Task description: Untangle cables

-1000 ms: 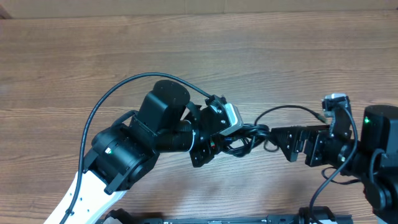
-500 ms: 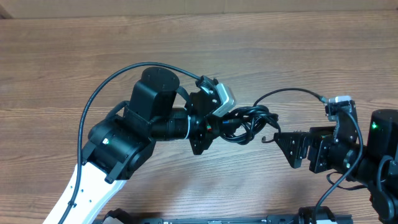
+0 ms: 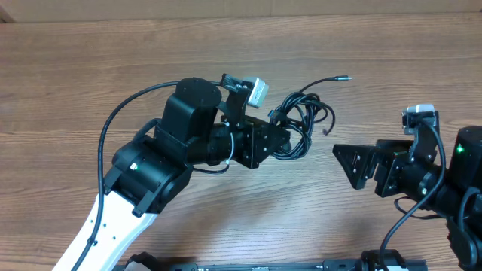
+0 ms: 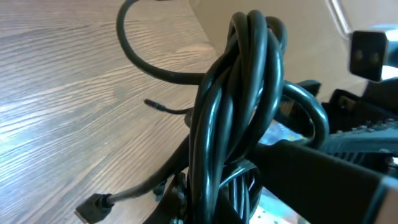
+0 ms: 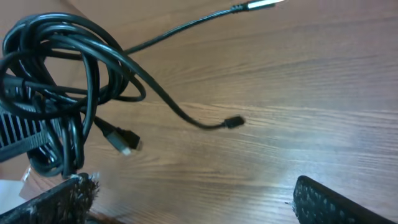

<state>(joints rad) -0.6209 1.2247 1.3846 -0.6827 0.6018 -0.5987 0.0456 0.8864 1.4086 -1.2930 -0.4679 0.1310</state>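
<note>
Near the middle of the wooden table point(image 3: 90, 60), the cables point(image 3: 301, 124) are bunched into one tangle of glossy black loops, wound over and through each other. The tangle is gripped at its left edge by the left gripper point(image 3: 285, 140), whose jaws are closed tight on the strands. In the left wrist view the same loops are stacked upright right before the lens, with one black finger point(image 4: 323, 168) running beneath them. Whether the lowest loops touch the wood cannot be told.

Several loose ends are thrown out of the bunch. One long strand is stretched up and to the right, ending in a silver-tipped plug point(image 3: 344, 77) that lies well apart from the knot. A shorter strand is curved down to the right and finished by a small dark plug point(image 5: 234, 122) — it is placed over bare wood between the tangle and the right arm. A third plug point(image 5: 127, 142), pale at its tip, is seen just below the loops. A plug end point(image 4: 93, 207) is also shown low in the left wrist view.

The right gripper point(image 3: 345, 167) is held well to the right of the cables and pointed toward them. Nothing is touched by it — its jaws are spread wide and empty, with one ribbed fingertip point(image 5: 56, 202) at each lower corner of the right wrist view.
</note>
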